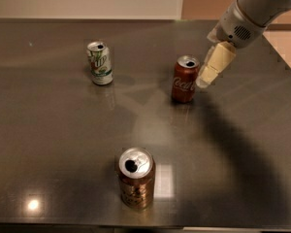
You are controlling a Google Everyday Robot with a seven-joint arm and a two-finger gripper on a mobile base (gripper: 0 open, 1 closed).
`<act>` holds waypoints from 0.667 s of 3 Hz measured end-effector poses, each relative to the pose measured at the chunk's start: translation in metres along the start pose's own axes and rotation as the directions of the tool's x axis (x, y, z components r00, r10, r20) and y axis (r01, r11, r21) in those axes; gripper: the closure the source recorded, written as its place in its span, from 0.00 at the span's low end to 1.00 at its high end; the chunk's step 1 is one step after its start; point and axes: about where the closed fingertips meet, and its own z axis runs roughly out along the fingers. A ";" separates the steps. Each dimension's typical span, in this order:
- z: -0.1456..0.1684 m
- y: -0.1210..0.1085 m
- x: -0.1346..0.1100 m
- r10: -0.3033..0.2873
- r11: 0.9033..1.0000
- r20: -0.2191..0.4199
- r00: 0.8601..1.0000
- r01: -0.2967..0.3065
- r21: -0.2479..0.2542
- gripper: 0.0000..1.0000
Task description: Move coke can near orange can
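The coke can (185, 79), red with white script and a silver top, stands upright on the dark grey table (63, 140), right of centre. The orange can (136, 177), coppery brown with dark markings and an open silver top, stands upright near the front edge, well in front of and left of the coke can. My gripper (207, 75) hangs from the arm at the upper right. It sits just right of the coke can's top, very close to it, and holds nothing.
A white-and-green can (100, 62) stands upright at the back left. The table's right edge (281, 57) runs diagonally behind the arm. The arm casts a wide shadow over the right side of the table.
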 end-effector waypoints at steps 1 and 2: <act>0.015 0.002 -0.009 -0.011 0.999 0.025 1.000 0.012 -0.049 0.00; 0.025 0.004 -0.014 -0.016 0.996 0.041 0.999 0.020 -0.082 0.00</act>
